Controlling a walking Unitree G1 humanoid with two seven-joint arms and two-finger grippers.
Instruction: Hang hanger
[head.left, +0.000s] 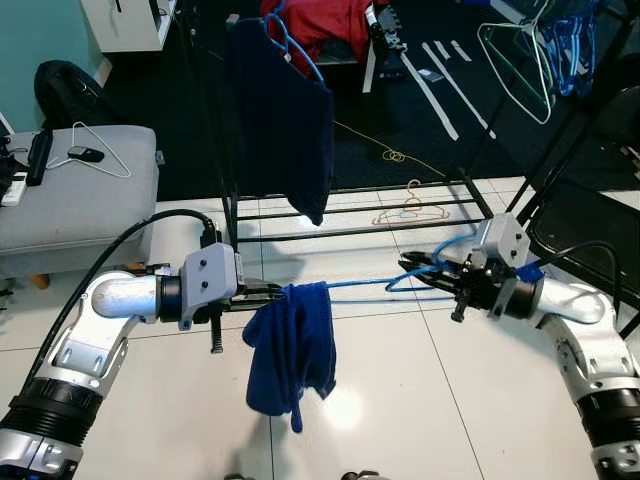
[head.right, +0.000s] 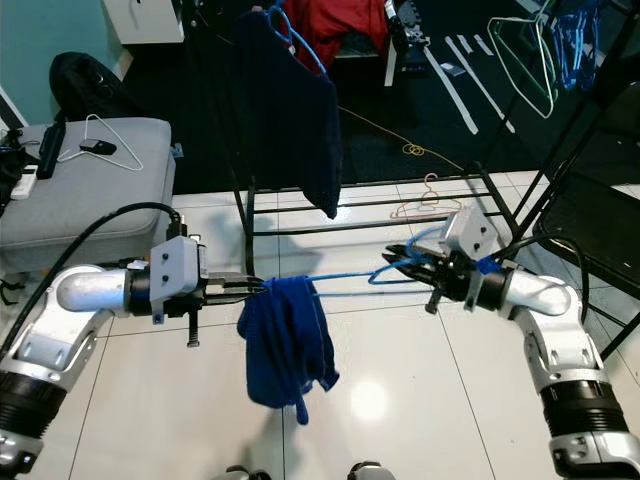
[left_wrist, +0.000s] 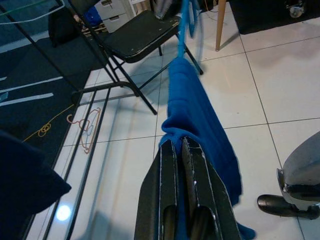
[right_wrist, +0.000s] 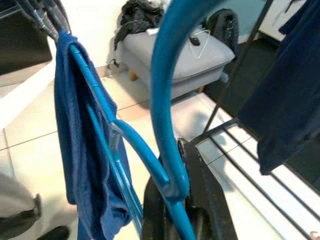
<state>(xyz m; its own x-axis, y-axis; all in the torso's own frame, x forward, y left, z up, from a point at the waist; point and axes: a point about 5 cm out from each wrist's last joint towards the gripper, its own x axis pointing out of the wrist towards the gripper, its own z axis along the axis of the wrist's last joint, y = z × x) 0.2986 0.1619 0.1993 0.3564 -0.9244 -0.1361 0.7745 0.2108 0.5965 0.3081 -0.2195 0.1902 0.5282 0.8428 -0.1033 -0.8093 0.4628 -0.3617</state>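
Right hand gripping thin plastic hanger, left hand soft towel

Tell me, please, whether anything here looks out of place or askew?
Yes. The blue cloth sits bunched at one end of the blue hanger, beside the left gripper, sagging lopsided instead of spread. The right gripper holds the hook end. A loose hanger lies on the floor under the rack.

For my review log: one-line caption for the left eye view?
Right gripper holds a blue hanger level, blue towel draped at its left end, in the left gripper.
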